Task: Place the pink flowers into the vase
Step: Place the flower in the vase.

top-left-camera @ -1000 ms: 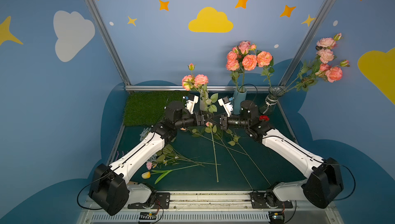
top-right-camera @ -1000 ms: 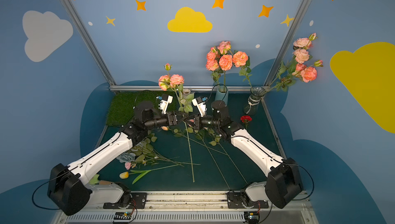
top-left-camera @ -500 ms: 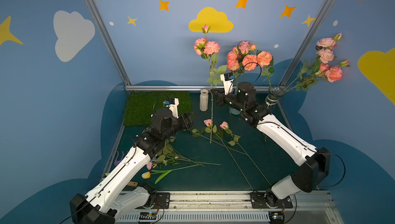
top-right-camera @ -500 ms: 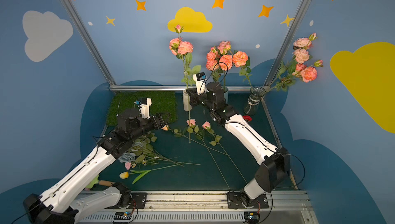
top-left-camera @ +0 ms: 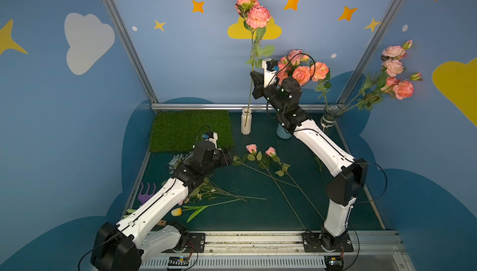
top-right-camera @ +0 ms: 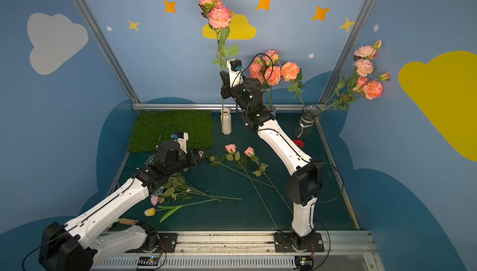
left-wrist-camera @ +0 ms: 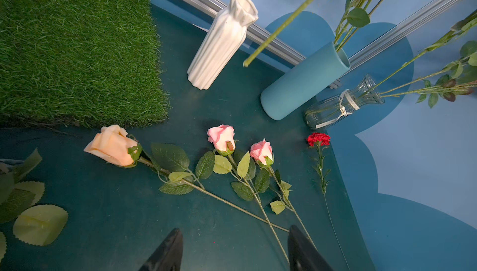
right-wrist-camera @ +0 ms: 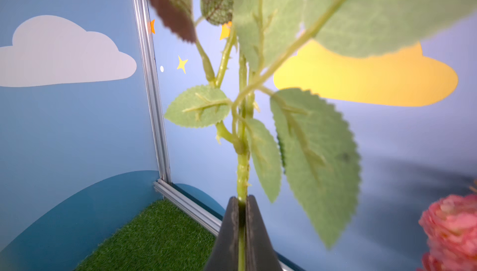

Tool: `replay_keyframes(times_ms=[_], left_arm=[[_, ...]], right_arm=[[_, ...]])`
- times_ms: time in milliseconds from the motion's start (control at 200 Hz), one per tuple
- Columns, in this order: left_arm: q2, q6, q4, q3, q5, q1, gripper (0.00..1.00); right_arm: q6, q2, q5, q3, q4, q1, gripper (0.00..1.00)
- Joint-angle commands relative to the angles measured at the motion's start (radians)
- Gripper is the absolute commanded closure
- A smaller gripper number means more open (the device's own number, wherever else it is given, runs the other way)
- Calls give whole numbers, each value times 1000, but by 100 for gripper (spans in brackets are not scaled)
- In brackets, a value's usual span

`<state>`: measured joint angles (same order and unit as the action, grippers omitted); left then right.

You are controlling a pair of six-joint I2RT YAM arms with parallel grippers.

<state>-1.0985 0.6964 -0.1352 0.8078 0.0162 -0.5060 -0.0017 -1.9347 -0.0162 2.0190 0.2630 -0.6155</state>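
My right gripper [top-left-camera: 253,77] [top-right-camera: 223,76] [right-wrist-camera: 241,198] is shut on the green stem of a pink flower spray [top-left-camera: 258,16] [top-right-camera: 220,16] and holds it upright, high by the back wall. The stem's lower end hangs free beside the white ribbed vase [top-left-camera: 246,122] [left-wrist-camera: 222,39], outside its mouth in the left wrist view. Two pink roses [top-left-camera: 251,148] [left-wrist-camera: 222,136] lie on the table. My left gripper [top-left-camera: 229,154] [left-wrist-camera: 235,229] is open and empty, low by the grass mat, over their stems.
A blue vase [left-wrist-camera: 304,81] and a glass vase [top-left-camera: 329,120] at the back right hold pink blooms. A grass mat [top-left-camera: 191,130] lies back left. A peach rose [left-wrist-camera: 112,145], a red carnation [left-wrist-camera: 318,138], a yellow tulip [top-left-camera: 176,211] and a purple rake [top-left-camera: 147,192] lie around.
Both grippers met at the stem mid-table a second ago. The left has let go and drawn back low to the left. The right has lifted the spray upright and higher, toward the white vase.
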Motion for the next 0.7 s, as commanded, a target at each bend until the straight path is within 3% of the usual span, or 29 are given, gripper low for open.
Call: replay_keyframes(times_ms=[0,290,696], left_arm=[[2,-8,45,-16,2,13,35],[-28,13,83,-42,-61,62,35],[-47,30,108,-55,-84,95,35]], right_arm=[[-63,-77,-6,134,59,8,100],[-108,-224,8,376,-6,23,100],[-37,-236,-2,363,-38,67,100]])
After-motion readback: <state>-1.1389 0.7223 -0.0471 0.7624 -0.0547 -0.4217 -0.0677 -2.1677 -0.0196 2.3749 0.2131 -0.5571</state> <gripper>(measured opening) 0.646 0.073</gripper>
